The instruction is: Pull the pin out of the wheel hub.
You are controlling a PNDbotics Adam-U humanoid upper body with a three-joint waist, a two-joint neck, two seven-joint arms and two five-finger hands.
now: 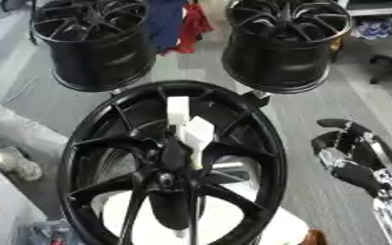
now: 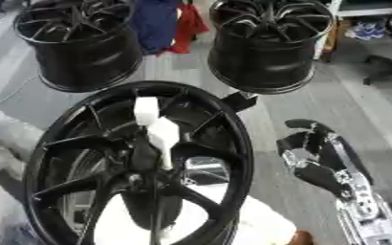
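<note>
A large black wheel hub stands before me, its spokes meeting at a dark centre. A white pin sticks out just above that centre, with a second white block above it. My right hand, black and silver, hangs to the right of the rim, apart from it. Its fingers are relaxed and hold nothing. No left hand shows in either view.
Two more black wheels are held above the floor behind. Red and blue cloth lies between them. A white base sits under the front wheel. A grey wrapped bulk fills the left edge.
</note>
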